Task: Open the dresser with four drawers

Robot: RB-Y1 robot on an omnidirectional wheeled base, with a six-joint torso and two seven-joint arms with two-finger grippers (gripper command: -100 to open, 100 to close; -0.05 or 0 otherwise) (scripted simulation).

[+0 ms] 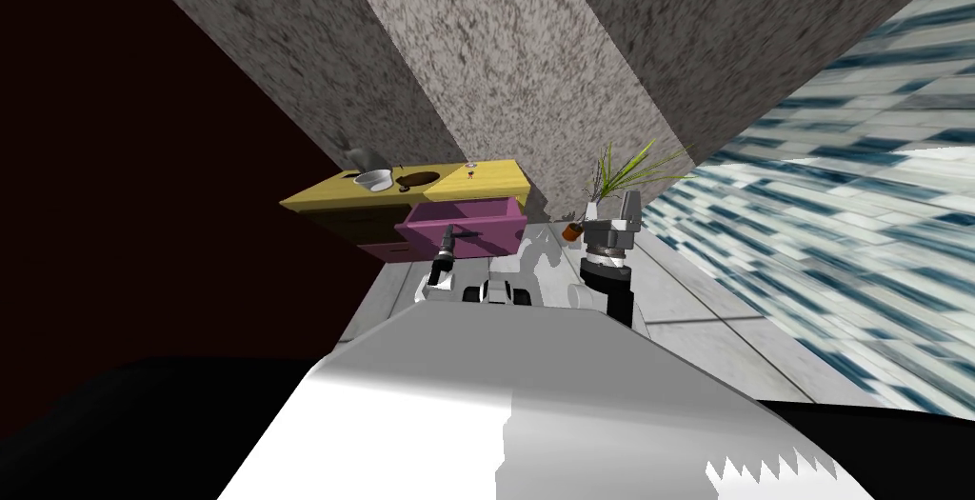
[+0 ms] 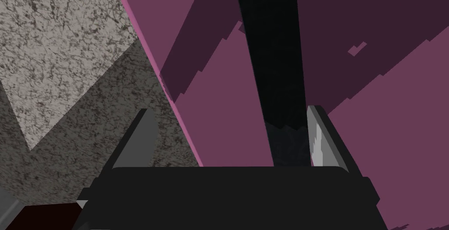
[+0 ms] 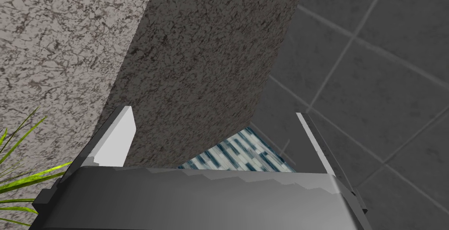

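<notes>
While its two fingers stand well apart, the left gripper [image 2: 229,109] has the dark bar handle [image 2: 276,65] between them. The bar lies just beside one finger [image 2: 316,135] and is clear of the other. Behind the handle is the purple front of the top drawer [image 1: 419,230], which stands pulled out from the dresser [image 1: 495,178].

The dresser has a yellow top and sits against a speckled grey wall [image 1: 476,66], ahead and slightly left. A white bowl [image 1: 373,178] and a dark round object [image 1: 419,179] rest on top. Pale grey floor tiles [image 1: 686,304] run beneath, with a blue-and-white patterned surface [image 1: 838,218] to the right.

Near the dresser's right end stands a spiky green plant [image 1: 619,175] in an orange-brown pot [image 1: 591,209]. The right gripper [image 1: 630,201] is raised close beside it, fingers spread and holding nothing.
</notes>
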